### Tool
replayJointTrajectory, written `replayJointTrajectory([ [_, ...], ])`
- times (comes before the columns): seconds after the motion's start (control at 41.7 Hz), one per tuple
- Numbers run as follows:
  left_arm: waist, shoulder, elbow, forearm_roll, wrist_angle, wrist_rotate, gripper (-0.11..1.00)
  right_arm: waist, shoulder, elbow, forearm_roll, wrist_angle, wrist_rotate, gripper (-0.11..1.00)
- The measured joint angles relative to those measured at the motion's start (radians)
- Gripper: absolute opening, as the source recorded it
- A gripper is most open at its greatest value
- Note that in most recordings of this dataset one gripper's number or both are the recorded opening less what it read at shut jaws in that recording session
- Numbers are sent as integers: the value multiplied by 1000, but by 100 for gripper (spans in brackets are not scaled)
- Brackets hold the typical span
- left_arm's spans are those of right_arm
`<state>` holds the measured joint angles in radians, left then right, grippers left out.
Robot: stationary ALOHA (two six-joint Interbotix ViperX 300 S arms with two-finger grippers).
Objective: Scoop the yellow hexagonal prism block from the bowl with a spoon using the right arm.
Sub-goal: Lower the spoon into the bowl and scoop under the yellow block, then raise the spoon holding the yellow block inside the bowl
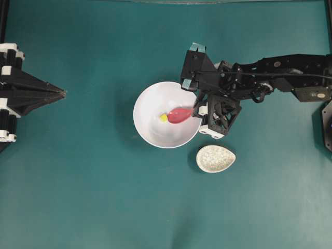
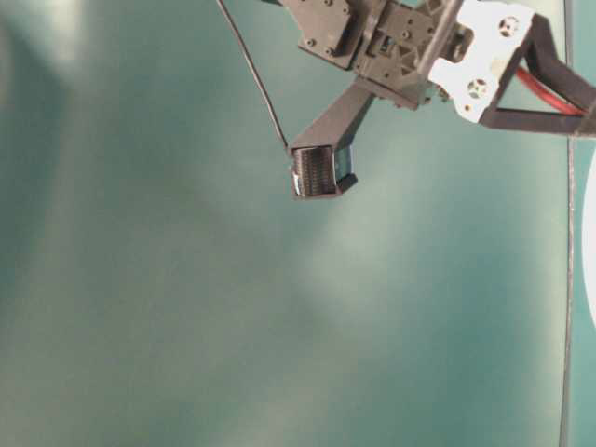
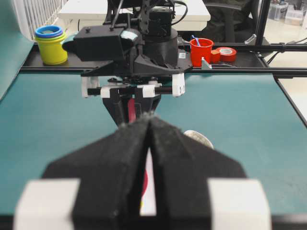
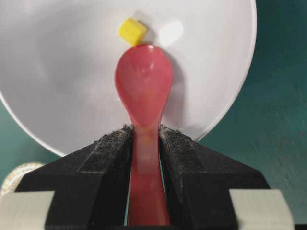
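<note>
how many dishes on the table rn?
2. The white bowl sits mid-table with the spoon and yellow block inside it; the small speckled dish lies just off its lower-right rim. No others visible.

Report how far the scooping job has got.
Done: the right tool is shut on the spoon by its handle, and the scoop is inside the bowl. In hand: the scoop's tip sits right at the yellow block, which still lies on the bowl floor, not in the scoop. Left: get the block onto the spoon and lift it out.
</note>
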<state>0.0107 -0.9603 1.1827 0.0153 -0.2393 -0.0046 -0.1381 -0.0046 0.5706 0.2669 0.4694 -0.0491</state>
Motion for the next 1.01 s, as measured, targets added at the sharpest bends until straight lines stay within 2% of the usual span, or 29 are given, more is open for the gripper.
replayJointTrajectory([
  [1.007,0,0,0,0,3,0,1,15,71,-54,2,-176,-8,25],
])
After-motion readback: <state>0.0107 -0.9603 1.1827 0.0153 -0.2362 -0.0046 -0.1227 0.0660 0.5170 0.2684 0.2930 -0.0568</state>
